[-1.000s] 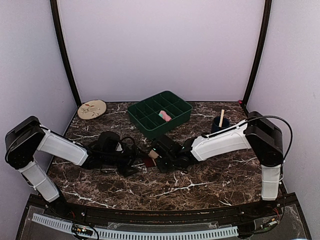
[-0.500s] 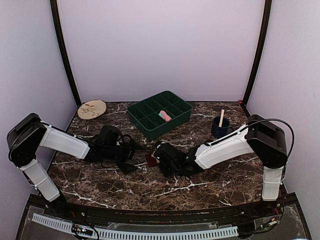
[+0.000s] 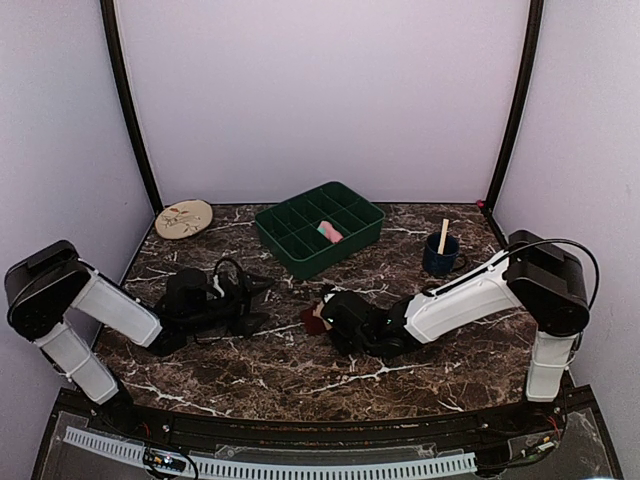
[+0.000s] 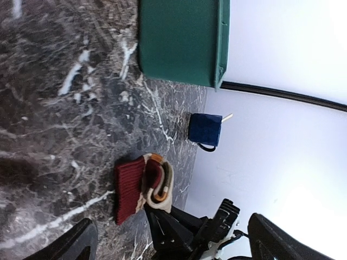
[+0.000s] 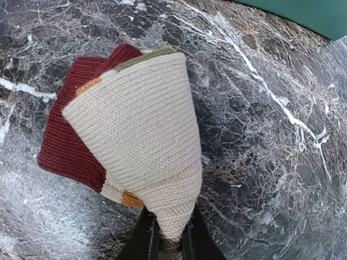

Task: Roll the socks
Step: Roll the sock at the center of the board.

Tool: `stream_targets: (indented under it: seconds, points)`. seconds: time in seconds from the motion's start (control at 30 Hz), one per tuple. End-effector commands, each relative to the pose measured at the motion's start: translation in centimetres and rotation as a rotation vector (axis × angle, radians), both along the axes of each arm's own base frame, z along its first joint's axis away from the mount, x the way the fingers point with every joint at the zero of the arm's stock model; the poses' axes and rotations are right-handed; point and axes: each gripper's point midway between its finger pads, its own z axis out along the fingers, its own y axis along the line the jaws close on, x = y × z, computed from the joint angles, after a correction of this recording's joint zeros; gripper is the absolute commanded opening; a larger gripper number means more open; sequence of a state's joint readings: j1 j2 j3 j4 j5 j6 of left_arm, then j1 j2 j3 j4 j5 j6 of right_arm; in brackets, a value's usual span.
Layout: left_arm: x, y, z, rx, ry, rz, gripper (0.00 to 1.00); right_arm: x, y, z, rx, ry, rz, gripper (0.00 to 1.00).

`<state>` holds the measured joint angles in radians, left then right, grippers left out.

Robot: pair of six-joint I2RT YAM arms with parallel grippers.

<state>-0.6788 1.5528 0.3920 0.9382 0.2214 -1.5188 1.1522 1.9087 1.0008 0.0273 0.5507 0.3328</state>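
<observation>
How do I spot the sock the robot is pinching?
Find the green tray at the back of the marble table. Just in front of it, the right tool pinches a folded sock. It's beige and dark red, unlike the pink sock inside the tray.

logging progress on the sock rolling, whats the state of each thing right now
striped sock: folded into a bundle, lying on the table, one end pinched in the right gripper
pink sock: lying in a tray compartment
tray: upright, open-topped
cup: upright, stick standing in it
disc: lying flat
left gripper: open, empty, apart from the striped sock
right gripper: shut on the striped sock
</observation>
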Motion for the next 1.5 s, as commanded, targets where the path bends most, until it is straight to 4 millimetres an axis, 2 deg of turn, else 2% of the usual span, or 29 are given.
stream_targets:
  seconds: [0.0,0.03,0.1,0.17,0.2,0.27,0.37,0.47,0.5,0.53,0.6,0.63,0.67,0.7,0.8,0.87,1.07,1.3,1.47]
  points:
    - [0.0,1.0,4.4,-0.306,-0.181,0.086,0.99,0.1,0.1,0.9,0.016,-0.029,0.003,0.00]
    - [-0.2,1.2,4.7,-0.343,-0.197,0.095,0.99,0.0,0.2,0.8,-0.007,-0.033,0.027,0.00]
    - [-0.5,0.2,3.9,-0.321,-0.179,0.036,0.99,0.0,0.3,0.7,-0.013,-0.033,0.034,0.00]
    - [-0.7,-1.2,2.3,-0.141,-0.168,-0.054,0.99,0.2,0.5,0.8,-0.012,-0.035,0.033,0.00]
    - [-0.3,-2.0,2.8,-0.033,-0.199,-0.096,0.99,0.2,0.5,0.8,-0.013,-0.036,0.032,0.00]
    - [0.3,-2.0,3.5,0.275,-0.266,-0.144,0.99,0.3,0.5,0.8,-0.011,-0.036,0.033,0.00]
    - [1.3,-0.2,6.6,0.650,-0.385,-0.132,0.99,0.3,0.8,1.0,-0.004,-0.040,0.035,0.00]
    - [1.9,2.1,10.8,1.107,-0.577,-0.055,0.99,0.6,0.9,0.9,-0.011,-0.047,0.032,0.00]
    - [1.8,2.3,11.4,1.193,-0.632,-0.042,0.99,0.7,1.0,0.9,-0.013,-0.048,0.032,0.00]
    - [2.0,2.2,11.5,1.204,-0.670,-0.032,0.99,0.8,1.0,0.8,-0.016,-0.046,0.030,0.00]
    - [2.3,4.3,9.7,1.147,-0.553,0.082,0.99,0.9,1.3,0.9,-0.023,-0.049,0.037,0.00]
    - [2.3,4.3,8.5,1.094,-0.516,0.038,0.95,1.0,1.4,0.9,-0.030,-0.051,0.040,0.00]
    - [2.6,3.3,7.9,1.011,-0.545,-0.058,0.77,1.1,1.5,1.1,-0.034,-0.055,0.040,0.00]
    - [3.0,3.6,7.5,0.972,-0.512,-0.070,0.72,1.2,1.6,1.3,-0.034,-0.058,0.040,0.00]
    - [3.4,3.5,6.8,1.029,-0.483,-0.098,0.67,1.5,1.8,1.8,-0.029,-0.068,0.039,0.00]
    - [3.6,2.7,6.0,1.031,-0.441,-0.148,0.67,1.7,2.0,1.7,-0.035,-0.068,0.040,0.00]
    - [2.4,-2.1,3.5,0.868,-0.270,-0.372,0.74,1.8,2.7,1.5,-0.034,-0.066,0.056,0.00]
    - [1.5,-3.6,-0.3,0.578,0.008,-0.440,0.89,1.9,3.6,1.7,-0.014,-0.078,0.079,0.00]
    - [1.8,-4.7,-0.7,0.480,0.064,-0.463,0.92,1.7,4.5,2.1,0.000,-0.086,0.114,0.00]
